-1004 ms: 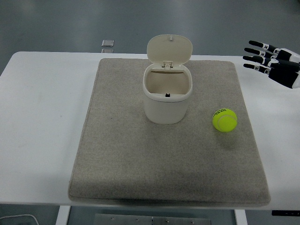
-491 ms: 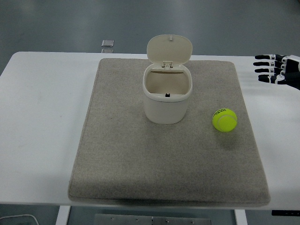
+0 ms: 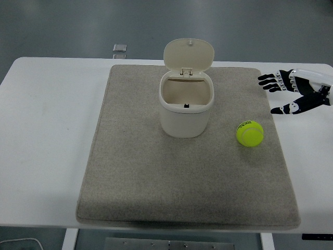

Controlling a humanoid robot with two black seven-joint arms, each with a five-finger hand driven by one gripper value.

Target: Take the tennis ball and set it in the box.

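Note:
A yellow-green tennis ball [image 3: 250, 134] lies on the grey mat [image 3: 135, 177], to the right of the box. The box [image 3: 186, 104] is a cream bin standing upright near the mat's middle, with its hinged lid [image 3: 188, 53] flipped up at the back and its inside showing empty. My right hand [image 3: 281, 94] comes in from the right edge, above and to the right of the ball, apart from it. Its fingers [image 3: 270, 80] are spread, the thumb is held apart below them, and it holds nothing. My left arm is out of view.
The white table [image 3: 47, 130] bears the mat. A small grey square object [image 3: 120, 48] lies at the table's far edge, behind the mat's left corner.
My right hand has moved left and down toward the ball, reaching over the mat's right edge, and its thumb has spread apart from the fingers. The ball and box have not moved.

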